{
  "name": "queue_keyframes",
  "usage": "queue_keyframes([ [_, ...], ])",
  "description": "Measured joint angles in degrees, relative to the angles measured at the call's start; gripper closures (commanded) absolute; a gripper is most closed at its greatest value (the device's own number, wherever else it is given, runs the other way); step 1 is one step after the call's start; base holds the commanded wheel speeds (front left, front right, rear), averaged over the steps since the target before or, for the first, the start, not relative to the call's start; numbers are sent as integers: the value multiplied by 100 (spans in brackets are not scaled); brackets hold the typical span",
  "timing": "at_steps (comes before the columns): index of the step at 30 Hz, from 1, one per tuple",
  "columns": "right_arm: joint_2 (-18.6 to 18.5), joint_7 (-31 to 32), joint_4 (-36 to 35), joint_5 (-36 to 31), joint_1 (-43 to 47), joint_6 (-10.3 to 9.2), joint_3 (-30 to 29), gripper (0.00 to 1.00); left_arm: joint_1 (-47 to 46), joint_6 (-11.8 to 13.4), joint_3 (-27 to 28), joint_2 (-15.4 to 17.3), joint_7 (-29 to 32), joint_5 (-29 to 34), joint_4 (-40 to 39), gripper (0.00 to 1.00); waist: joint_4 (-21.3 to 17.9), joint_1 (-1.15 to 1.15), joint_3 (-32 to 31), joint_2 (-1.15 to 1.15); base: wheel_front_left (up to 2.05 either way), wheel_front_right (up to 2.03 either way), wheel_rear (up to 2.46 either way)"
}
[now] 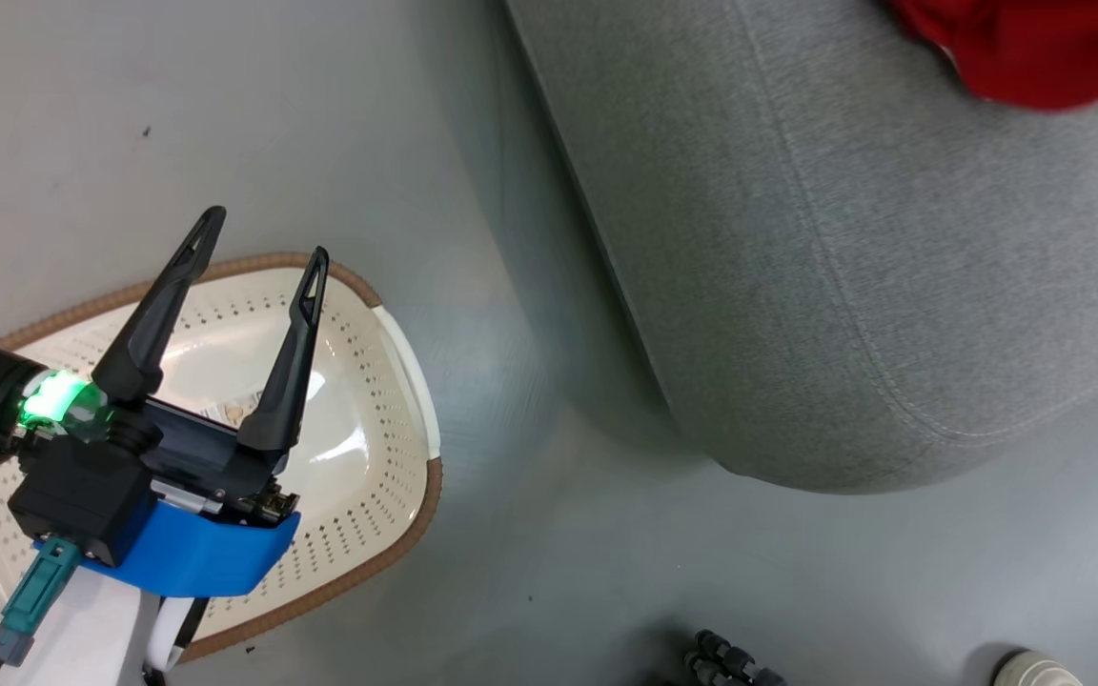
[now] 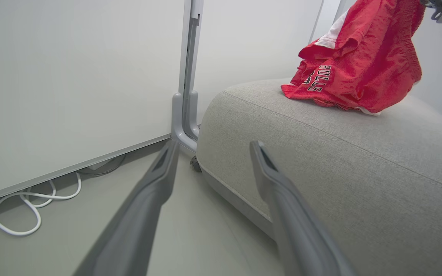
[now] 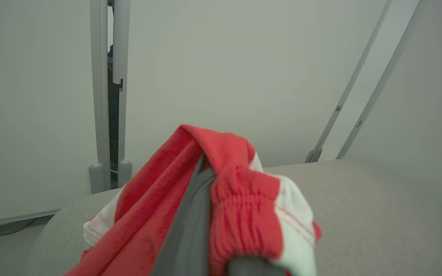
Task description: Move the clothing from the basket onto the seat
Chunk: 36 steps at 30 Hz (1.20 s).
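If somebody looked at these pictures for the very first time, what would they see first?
Most likely the bright red clothing with black letters on it, hanging from the right gripper, which is shut on it, its lower end touching the big grey seat. Next comes the left gripper, wide open above the cream basket, with a green light glowing at its wrist.
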Motion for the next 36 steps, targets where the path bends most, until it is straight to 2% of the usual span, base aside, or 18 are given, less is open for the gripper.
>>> queue_keyframes([
  [6,189,-226,940,-377,253,1,-245,100,-12,1,12,135,38,46,-127,0,111,0,242,0,0,0,0],
  [7,210,-255,1083,-453,274,1,-270,78,-12,2,12,143,40,46,-136,0,127,0,257,0,0,0,0],
  [8,241,-268,1216,-535,288,1,-301,52,-12,5,16,147,43,43,-140,0,138,0,268,0,0,0,0],
  [9,285,-286,1339,-566,288,1,-354,0,-12,11,18,147,44,37,-142,0,147,0,276,0,0,0,0],
  [13,388,-308,1716,-723,233,1,-353,0,-24,12,10,146,44,-11,-136,0,176,0,255,0,0,0,0],
  [22,430,-413,1942,-975,144,1,-417,0,-105,12,-103,22,14,-58,55,0,242,-1,33,0,0,0,0],
  [31,447,-428,1984,-1249,583,1,-188,0,-108,29,-178,-357,-29,-144,513,0,350,-1,-575,0,0,0,0],
  [36,566,-438,1762,-1169,1010,1,-171,0,19,29,-68,-651,-34,-209,636,0,390,-2,-1071,0,0,0,0],
])
